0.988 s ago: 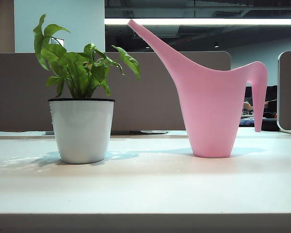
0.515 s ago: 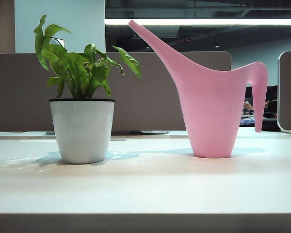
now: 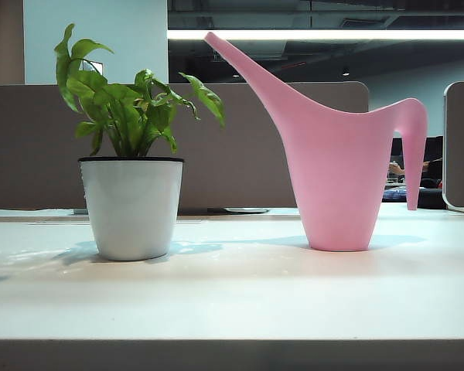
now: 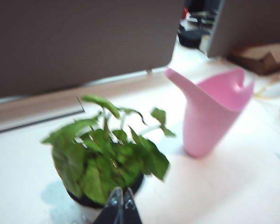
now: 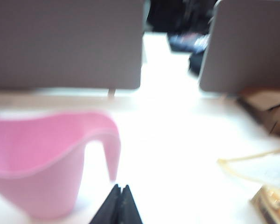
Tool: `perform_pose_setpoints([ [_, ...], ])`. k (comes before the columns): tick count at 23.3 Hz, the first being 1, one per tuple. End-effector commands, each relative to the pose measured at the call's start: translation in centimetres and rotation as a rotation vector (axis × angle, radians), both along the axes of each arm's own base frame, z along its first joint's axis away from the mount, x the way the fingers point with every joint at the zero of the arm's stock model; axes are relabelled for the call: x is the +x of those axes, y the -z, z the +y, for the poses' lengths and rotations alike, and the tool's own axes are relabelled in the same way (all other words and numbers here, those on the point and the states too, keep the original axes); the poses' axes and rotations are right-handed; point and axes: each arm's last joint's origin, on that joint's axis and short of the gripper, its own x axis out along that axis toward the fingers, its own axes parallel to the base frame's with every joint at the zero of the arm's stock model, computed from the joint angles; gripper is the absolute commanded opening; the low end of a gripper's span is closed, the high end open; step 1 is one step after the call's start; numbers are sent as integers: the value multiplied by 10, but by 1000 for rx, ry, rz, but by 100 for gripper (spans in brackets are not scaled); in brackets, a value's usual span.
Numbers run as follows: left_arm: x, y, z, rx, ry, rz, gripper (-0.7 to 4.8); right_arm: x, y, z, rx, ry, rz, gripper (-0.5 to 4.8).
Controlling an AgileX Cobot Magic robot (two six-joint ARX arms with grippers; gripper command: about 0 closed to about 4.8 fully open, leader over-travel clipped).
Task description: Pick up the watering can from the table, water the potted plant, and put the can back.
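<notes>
step: reach for watering can point(image 3: 336, 178)
right gripper point(image 5: 120, 205): jaws shut, near handle; open first
left gripper point(image 4: 121, 210): jaws shut, near potted plant point(image 3: 131, 154); keep clear

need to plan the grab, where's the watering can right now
In the exterior view the pink watering can stands upright on the table, right of the potted plant, untouched.

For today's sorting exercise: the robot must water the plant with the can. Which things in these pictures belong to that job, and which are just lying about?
Belongs to the job:
- pink watering can
- potted plant
- table
- left pincer, shut
- right pincer, shut

Just lying about:
- cardboard box
- grey partition screens
</notes>
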Motion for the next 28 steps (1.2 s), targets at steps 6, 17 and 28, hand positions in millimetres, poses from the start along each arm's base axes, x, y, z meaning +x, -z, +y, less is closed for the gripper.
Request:
perform_pose_setpoints([
  [6,-19,-15,1,53,-14,82,-5,22,14,3,-87,-28,159,26],
  [17,0,-5,-10,289,6,75,-5,66,31,9,-81,-66,195,225],
  [28,0,-5,-10,291,6,68,-5,108,85,-29,-28,-186,152,376],
])
